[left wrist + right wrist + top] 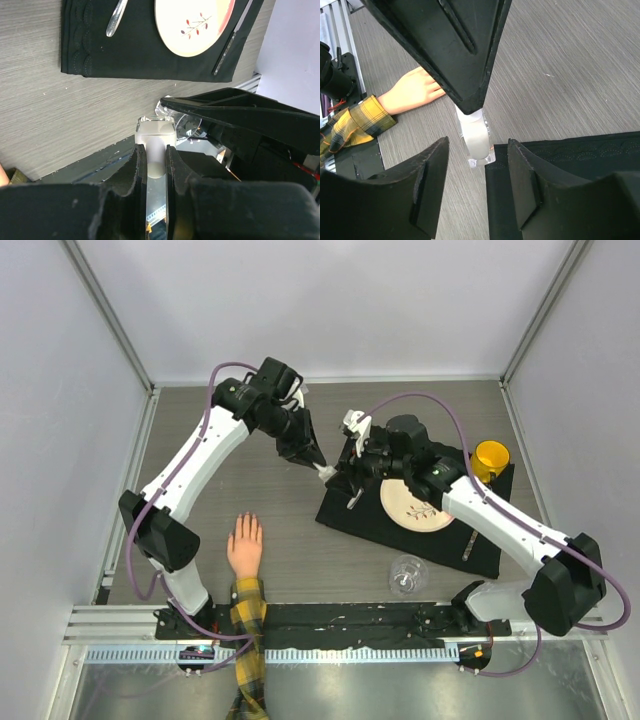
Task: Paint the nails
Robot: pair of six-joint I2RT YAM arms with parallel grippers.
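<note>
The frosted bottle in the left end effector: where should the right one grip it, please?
Probably the frosted bottle by its squarish end, jutting beyond the left end effector; the right end effector should close end-on from the opposite side, straddling it.

Bright, even, diffuse overhead light cast only faint, soft shadows on the table [300,550], while in both wrist views the near black fingers [430,190] appeared dark and out of focus against a sharper background.
</note>
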